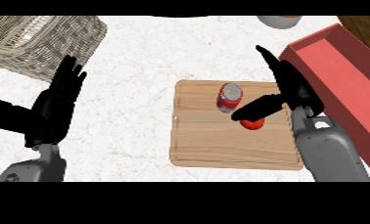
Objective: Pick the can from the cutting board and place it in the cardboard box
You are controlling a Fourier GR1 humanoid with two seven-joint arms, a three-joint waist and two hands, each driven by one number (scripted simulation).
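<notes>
A red and silver can [230, 97] stands upright on the wooden cutting board [206, 142], near the board's far edge. My right hand [292, 88] hovers over the board's right side, open, its fingers pointing away and its thumb stretched left toward the can without touching it. Just under that thumb lies a small red round object [252, 124]. The box [336, 74] at the right is red with an open top. My left hand [57, 100] rests open at the left, fingers up.
A woven wicker basket [43, 42] sits at the far left corner. A grey round vessel [278, 21] shows partly at the far edge. White marbled countertop [145, 71] lies between the basket and the board.
</notes>
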